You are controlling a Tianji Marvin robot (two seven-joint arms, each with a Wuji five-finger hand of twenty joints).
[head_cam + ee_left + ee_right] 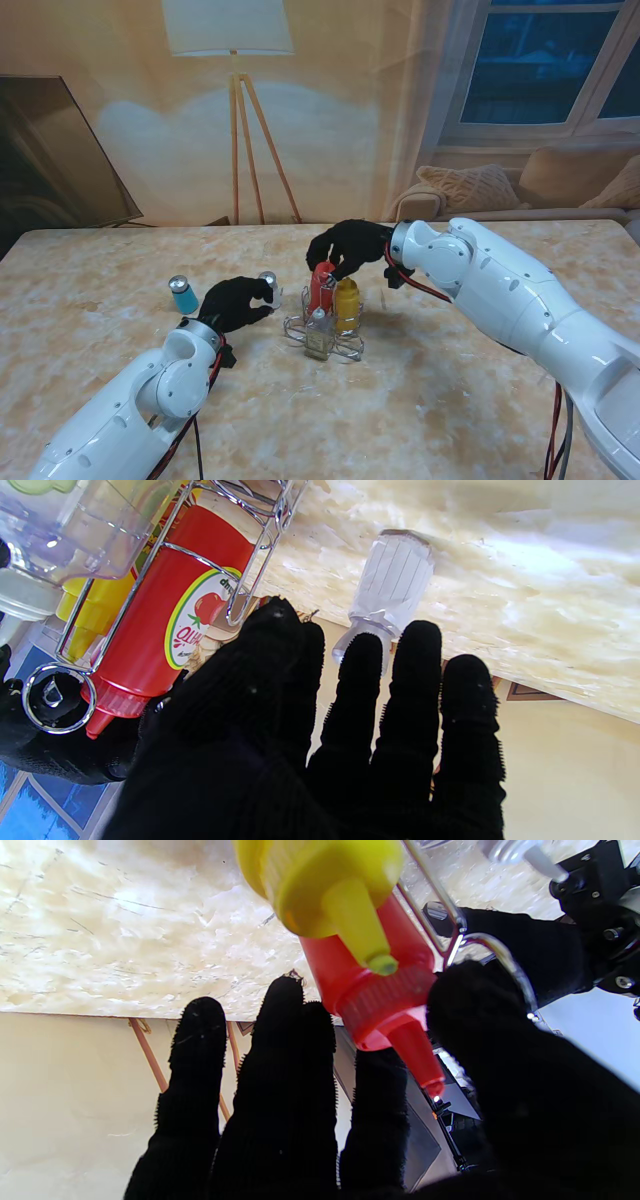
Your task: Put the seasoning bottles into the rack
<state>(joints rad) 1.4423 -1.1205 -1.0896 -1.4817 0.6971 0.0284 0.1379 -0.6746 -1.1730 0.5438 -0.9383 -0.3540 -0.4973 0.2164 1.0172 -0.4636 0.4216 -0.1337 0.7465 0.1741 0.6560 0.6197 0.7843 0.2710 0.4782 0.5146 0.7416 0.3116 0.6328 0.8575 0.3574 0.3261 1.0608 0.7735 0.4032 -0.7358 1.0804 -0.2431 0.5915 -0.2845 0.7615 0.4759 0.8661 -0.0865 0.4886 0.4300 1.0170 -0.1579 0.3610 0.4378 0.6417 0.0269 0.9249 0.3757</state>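
Marble-patterned table (90, 330) from the stand: we count three bottles in the wire rack (322, 335), red bottle (322, 287), yellow bottle (347, 304), one clear; two shakers outside. Our right hand (345, 250) grips the red cap.

Left wrist: our left hand (320, 740), fingers spread, holds nothing, near the clear shaker (390, 590).

Right wrist: fingers (370, 1110) clamp the red nozzle.

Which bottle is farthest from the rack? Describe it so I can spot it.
Start at the wire rack mid-table, then look past the left hand to its left. There a small blue shaker stands alone; unlike the clear shaker, it is teal with a silver cap.
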